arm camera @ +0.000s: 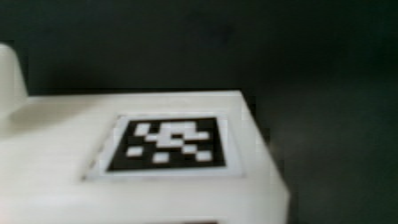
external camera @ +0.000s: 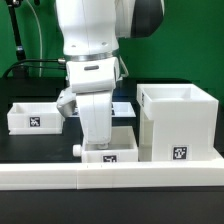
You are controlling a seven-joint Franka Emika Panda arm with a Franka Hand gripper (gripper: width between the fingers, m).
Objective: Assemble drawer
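Observation:
The tall white casing (external camera: 178, 125) stands at the exterior view's right, open at the top, with a tag low on its front. One small tray (external camera: 35, 117) sits at the exterior view's left. A second tray (external camera: 110, 153), its knob (external camera: 78, 150) pointing to the exterior view's left, lies at the front centre against the rail. My gripper (external camera: 100, 143) reaches straight down onto this tray, and its fingertips are hidden by the hand and the tray wall. The wrist view shows a white tray face (arm camera: 54, 190) with its tag (arm camera: 173, 145) very close. No fingers show there.
A low white rail (external camera: 60, 178) runs along the table's front edge. The marker board (external camera: 124, 108) lies behind the arm. The table is black. A dark cable (external camera: 35, 66) runs at the back on the exterior view's left, before a green backdrop.

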